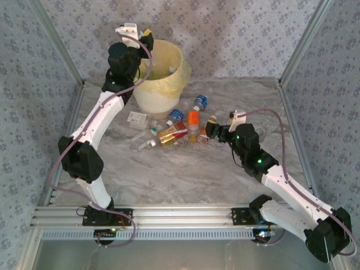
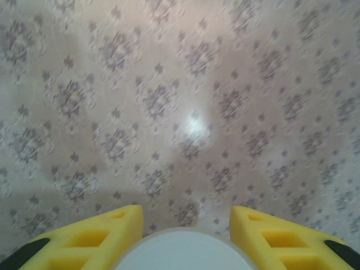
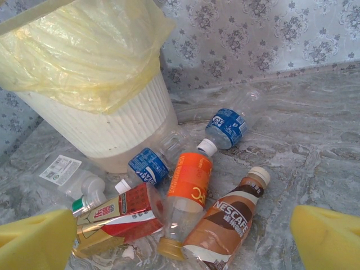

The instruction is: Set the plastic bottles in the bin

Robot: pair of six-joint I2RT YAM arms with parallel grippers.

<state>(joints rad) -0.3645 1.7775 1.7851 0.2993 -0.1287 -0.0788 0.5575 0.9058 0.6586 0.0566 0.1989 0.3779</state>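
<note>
Left gripper (image 1: 145, 38) is raised by bin (image 1: 169, 84) rim, clamped on pale round object (image 2: 185, 253). Right gripper (image 3: 183, 239) is held wide open, empty, near bottles (image 3: 188, 185).

From above and behind the arm bases (image 1: 107, 216), the top camera looks steeply down over the whole grey marbled worktop (image 1: 185, 180). The left wrist camera faces the flower-patterned wall (image 2: 169, 84). The right wrist camera sits low and close, sharing with the top view the round cream-yellow bag-lined bin (image 3: 124, 124), upper left.
</note>
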